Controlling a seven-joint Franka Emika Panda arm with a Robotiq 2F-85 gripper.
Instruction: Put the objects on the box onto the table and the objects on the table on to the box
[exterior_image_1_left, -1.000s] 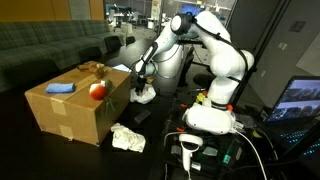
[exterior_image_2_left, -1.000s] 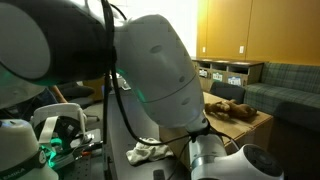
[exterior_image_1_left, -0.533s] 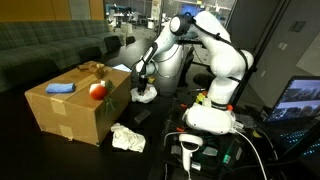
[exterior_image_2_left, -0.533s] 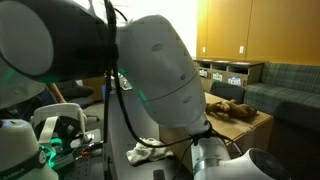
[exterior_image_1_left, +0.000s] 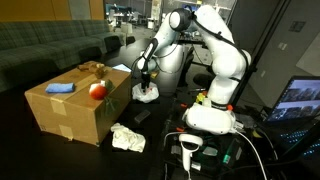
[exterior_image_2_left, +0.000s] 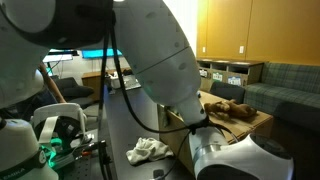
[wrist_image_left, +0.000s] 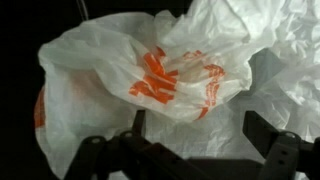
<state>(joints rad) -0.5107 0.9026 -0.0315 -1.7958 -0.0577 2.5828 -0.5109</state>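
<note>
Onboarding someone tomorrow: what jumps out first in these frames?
The white robot arm dominates, its open gripper poised over a white plastic bag with orange print on the dark table. Beside it sits the big cardboard box, a red round object and a blue item on top.

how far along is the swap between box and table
Nothing looks swapped yet: the blue item and red ball sit on the box. In hand: the open hand hangs over a white bag on the table, not gripping it. Left: bag and white wad go up, box items come down.
</note>
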